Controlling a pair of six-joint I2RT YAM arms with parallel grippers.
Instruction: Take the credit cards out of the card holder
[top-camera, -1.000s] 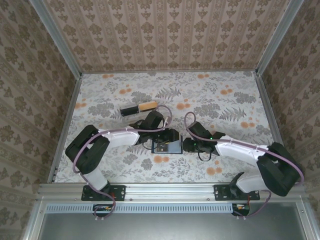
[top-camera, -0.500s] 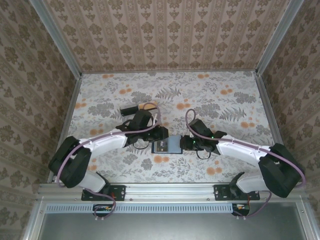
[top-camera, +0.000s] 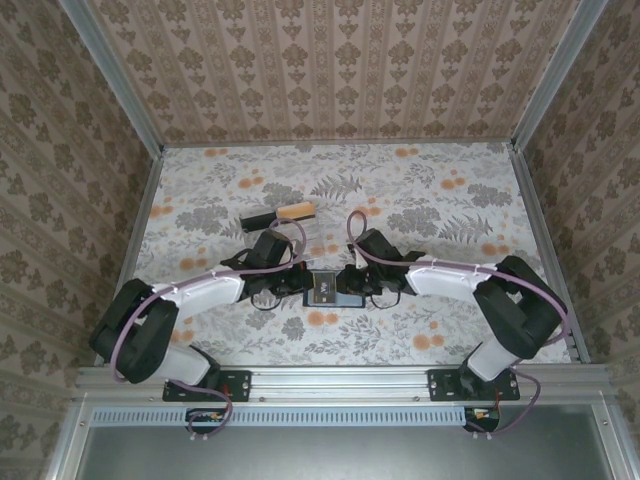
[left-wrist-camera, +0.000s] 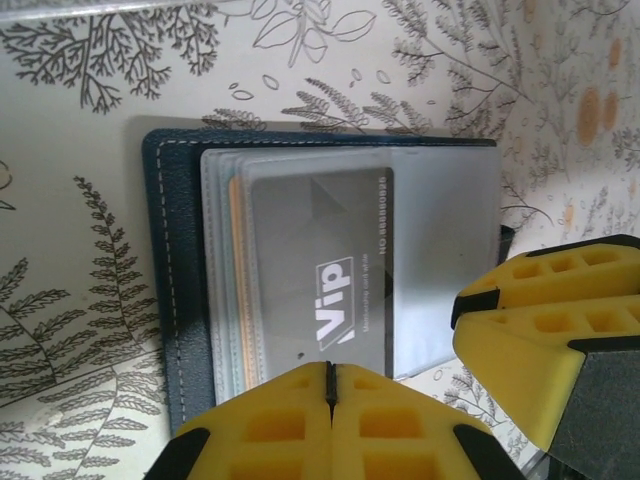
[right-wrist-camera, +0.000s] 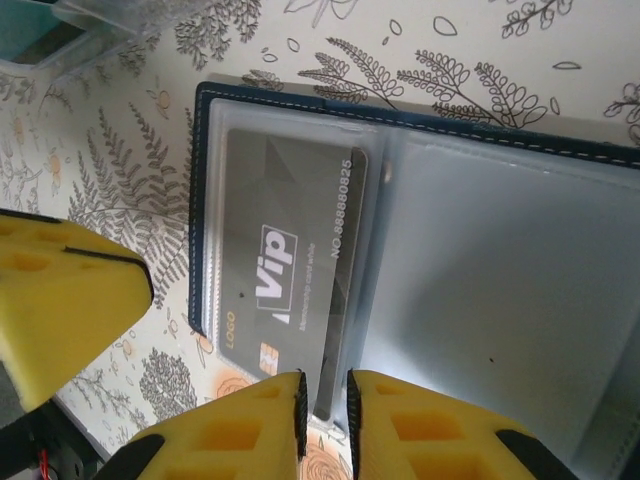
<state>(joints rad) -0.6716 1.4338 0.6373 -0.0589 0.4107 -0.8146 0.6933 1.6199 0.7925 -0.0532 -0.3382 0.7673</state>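
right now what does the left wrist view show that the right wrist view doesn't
Left wrist: a tan-orange card edge tucked behind the black Vip card. Right wrist: a clear tray corner and the LOGO print at that card's end. Both: the black card in the open navy card holder, the shut left gripper and the right gripper.

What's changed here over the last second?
The left end effector dropped lower and closed shut at the edge of the card holder. The right end effector slid left to the holder, its fingers narrowing with a corner of the black card in the gap. The open holder and the dark and tan objects behind it stayed put.
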